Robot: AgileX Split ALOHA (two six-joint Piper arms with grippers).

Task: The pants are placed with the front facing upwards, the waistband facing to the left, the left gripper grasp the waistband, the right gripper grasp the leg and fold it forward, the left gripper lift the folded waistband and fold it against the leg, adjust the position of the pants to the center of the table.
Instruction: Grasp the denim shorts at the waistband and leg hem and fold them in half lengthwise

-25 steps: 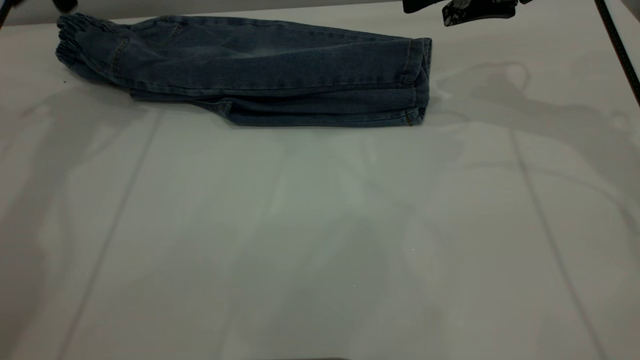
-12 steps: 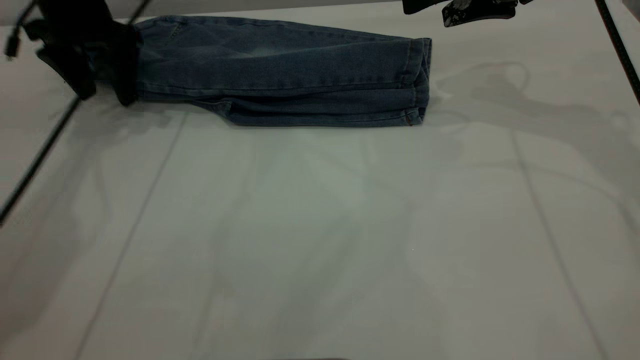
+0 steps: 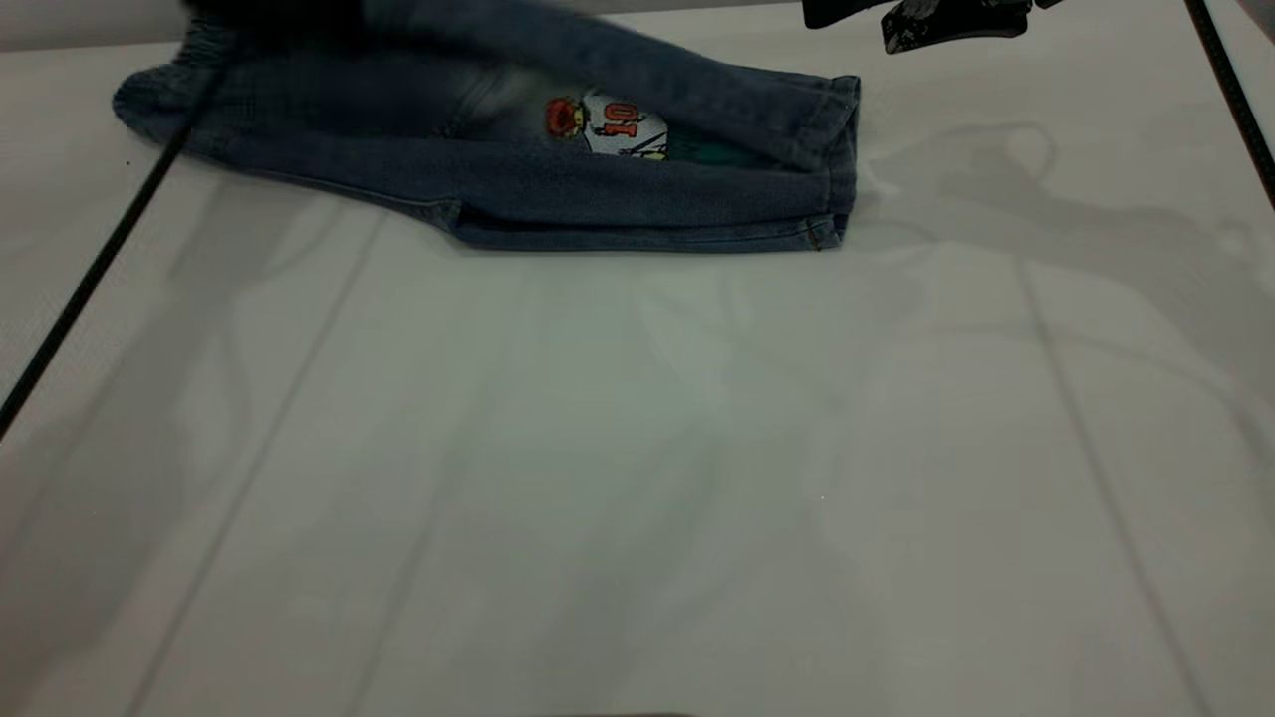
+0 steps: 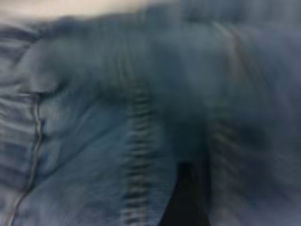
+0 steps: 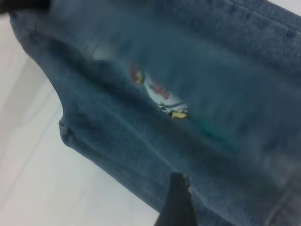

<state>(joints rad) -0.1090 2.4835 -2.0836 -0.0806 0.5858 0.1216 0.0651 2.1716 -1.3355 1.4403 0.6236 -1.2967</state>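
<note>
At the bench's (image 3: 637, 478) far edge, toward eleven o'clock in the exterior view, the pants (image 3: 637, 199) lie lengthwise, waistband (image 3: 149, 95) to the left and hems to the right. Their upper layer is raised at the waistband end, baring a colourful cartoon print (image 3: 608, 124) beneath. The left tool (image 3: 269, 12) is a dark blur over the waistband; whether it grips cannot be told. The right tool (image 3: 951, 20) hangs at one o'clock, its spread unclear.

free: worktop (image 3: 637, 478) near half + right side, wide open
blocked: far edge, pants (image 3: 598, 189) w/ top layer raised
also: black cable (image 3: 90, 284) slants over left side
</note>
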